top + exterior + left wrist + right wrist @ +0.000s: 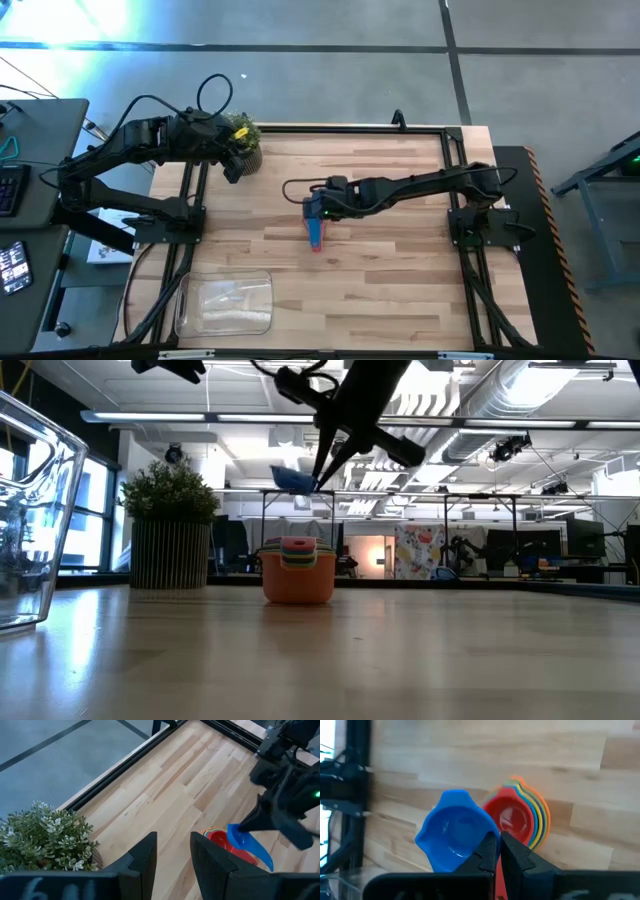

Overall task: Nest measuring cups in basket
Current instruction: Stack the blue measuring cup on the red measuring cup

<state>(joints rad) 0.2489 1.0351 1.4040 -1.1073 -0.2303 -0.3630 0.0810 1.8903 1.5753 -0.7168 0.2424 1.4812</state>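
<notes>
Measuring cups: nested stack [297, 570] sits on the wooden worktop [380, 270] near frame centre in the high view. Orange cup outermost, red innermost, coloured rims between them; handles fanned together to one side.

Blue cup [455, 831] is off the stack, held in the air above and just beside it. In the low view it hangs clear of the stack's rim.

Right end effector [499, 851]: fingers clenched on the blue cup at its handle side, bowl tilted outward. Arm reaches in from the right edge of the high view toward centre.

Left end effector [172, 851]: upper left of the high view, over the potted plant [243, 140]. Fingers part-way apart with a gap showing between them, grasping nothing.

Basket [224, 303]: clear plastic, lower left of the high view, well apart from the stack. No cup visible in it.
</notes>
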